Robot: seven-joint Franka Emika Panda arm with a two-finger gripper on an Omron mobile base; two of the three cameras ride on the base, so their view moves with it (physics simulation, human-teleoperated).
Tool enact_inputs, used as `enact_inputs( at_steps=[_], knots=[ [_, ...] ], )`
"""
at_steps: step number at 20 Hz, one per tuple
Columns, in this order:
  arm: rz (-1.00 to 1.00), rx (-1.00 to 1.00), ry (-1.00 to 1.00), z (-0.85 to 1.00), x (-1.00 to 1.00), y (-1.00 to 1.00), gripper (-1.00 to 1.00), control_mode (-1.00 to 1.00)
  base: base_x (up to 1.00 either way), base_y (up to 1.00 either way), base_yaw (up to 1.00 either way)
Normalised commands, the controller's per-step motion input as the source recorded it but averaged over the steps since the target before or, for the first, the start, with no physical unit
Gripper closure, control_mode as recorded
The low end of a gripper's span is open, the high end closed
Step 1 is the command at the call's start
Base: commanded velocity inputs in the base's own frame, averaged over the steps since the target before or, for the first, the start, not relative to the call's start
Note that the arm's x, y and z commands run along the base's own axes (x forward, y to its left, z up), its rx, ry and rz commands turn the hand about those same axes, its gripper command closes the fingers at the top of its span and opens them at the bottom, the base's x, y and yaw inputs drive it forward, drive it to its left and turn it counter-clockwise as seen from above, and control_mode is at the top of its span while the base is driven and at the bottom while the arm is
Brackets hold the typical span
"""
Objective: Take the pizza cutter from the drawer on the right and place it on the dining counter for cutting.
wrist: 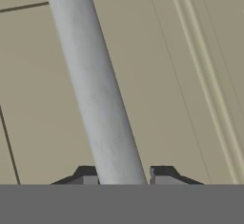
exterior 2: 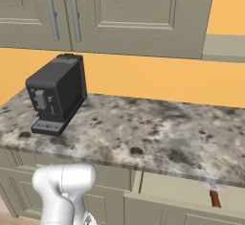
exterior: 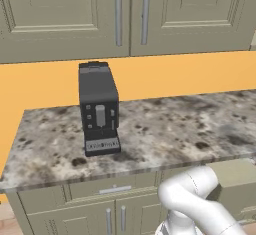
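The drawer (exterior 2: 165,208) stands pulled out below the right part of the worktop, and its corner also shows as the drawer (exterior: 236,173) in the left base view. Inside it lies the pizza cutter (exterior 2: 215,197), reddish-brown handle toward me and silver blade toward the back. In the hand view my gripper (wrist: 121,175) is shut on the grey bar handle (wrist: 95,85) of the drawer, one dark fingertip on each side, with the olive-beige front right behind it. The dining counter is out of view.
A black coffee machine (exterior: 99,108) stands on the granite worktop (exterior: 165,129) to the left. Wall cabinets (exterior: 125,14) hang above an orange wall. More cabinet doors and another drawer (exterior: 112,189) sit under the worktop. My white arm (exterior: 195,199) reaches low in front of them.
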Motion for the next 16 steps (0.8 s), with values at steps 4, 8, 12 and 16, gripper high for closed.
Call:
enact_inputs(
  at_steps=[4,8,12,16],
  knots=[
    [0.0,0.0,0.0,-0.03,-0.79,-0.48,1.0,-1.0,0.0,0.0,0.0],
    [0.0,0.0,0.0,-0.05,-0.79,-0.47,1.0,-1.0,0.0,0.0,0.0],
    [0.0,0.0,0.0,-0.07,-0.77,-0.45,1.0,-1.0,0.0,0.0,0.0],
    [0.0,0.0,0.0,-0.02,-0.61,-0.44,1.0,-1.0,0.0,0.0,0.0]
  ],
)
